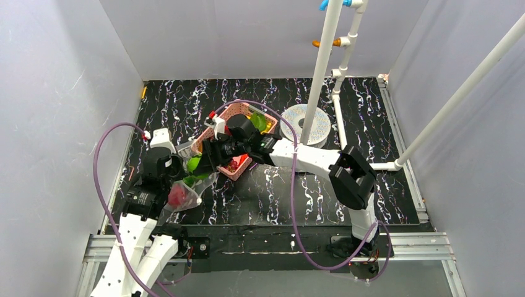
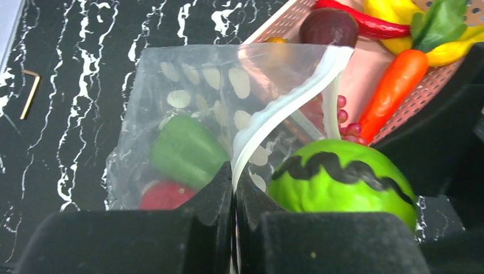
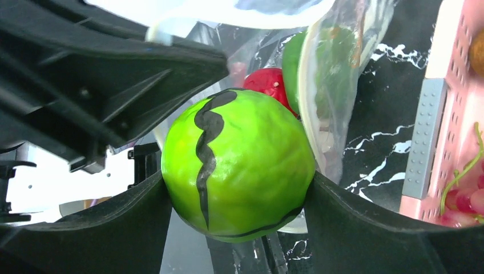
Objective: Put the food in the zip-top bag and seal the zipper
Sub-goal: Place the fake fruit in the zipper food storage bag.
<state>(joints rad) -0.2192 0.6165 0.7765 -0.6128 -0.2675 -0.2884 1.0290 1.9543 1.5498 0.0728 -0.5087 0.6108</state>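
My left gripper (image 2: pixel 234 177) is shut on the zipper (image 2: pixel 285 103) of the zip-top bag (image 2: pixel 188 97), holding its mouth edge up. Inside the bag lie a green piece (image 2: pixel 185 149) and a red piece (image 2: pixel 165 195). My right gripper (image 3: pixel 237 188) is shut on a round green toy melon with black wavy stripes (image 3: pixel 237 165), right beside the bag's mouth (image 1: pixel 194 163). More food stays in the pink basket (image 2: pixel 291 20): a carrot (image 2: pixel 394 91), a red chili (image 2: pixel 365 23), grapes (image 2: pixel 348 123), a dark round fruit (image 2: pixel 330 25) and a yellow piece (image 2: pixel 399 11).
The pink basket (image 1: pixel 226 114) stands just behind both grippers. A white perforated disc (image 1: pixel 303 124) and upright white pipes (image 1: pixel 322 68) stand at the back right. A small brass angled key (image 2: pixel 29 91) lies on the marbled black table left of the bag.
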